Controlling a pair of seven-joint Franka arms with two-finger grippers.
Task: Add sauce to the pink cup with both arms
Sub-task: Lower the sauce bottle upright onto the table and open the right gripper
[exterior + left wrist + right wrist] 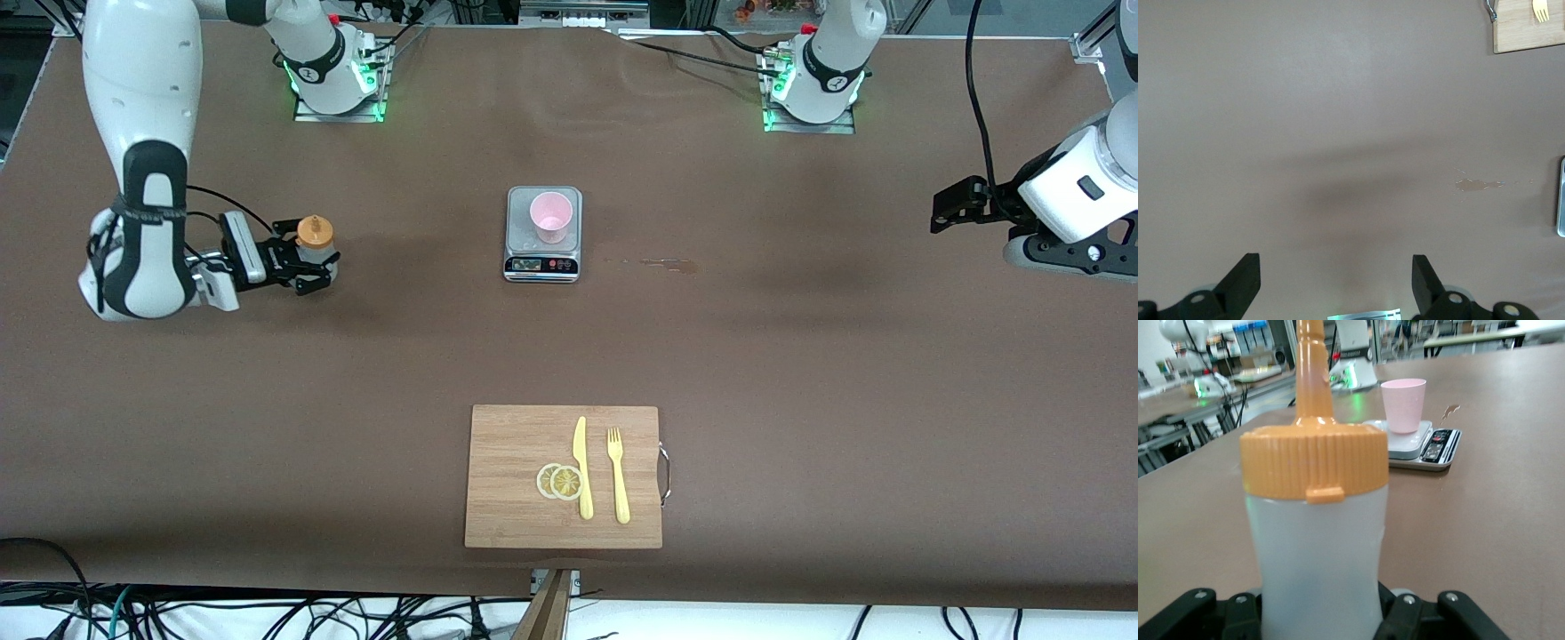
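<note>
The sauce bottle (315,242), whitish with an orange nozzle cap, is held in the air toward the right arm's end of the table. My right gripper (307,267) is shut on its lower body. In the right wrist view the sauce bottle (1317,540) fills the space between the fingers (1418,617). The pink cup (550,216) stands upright on a small grey scale (543,258) at mid-table. It also shows in the right wrist view (1403,404). My left gripper (946,212) hangs open and empty over bare table at the left arm's end, with both fingers (1245,277) wide apart.
A wooden cutting board (516,444) lies near the front camera with a yellow knife (582,467), a yellow fork (617,474) and two lemon slices (559,481). A small spill stain (662,263) marks the table beside the scale, toward the left arm's end.
</note>
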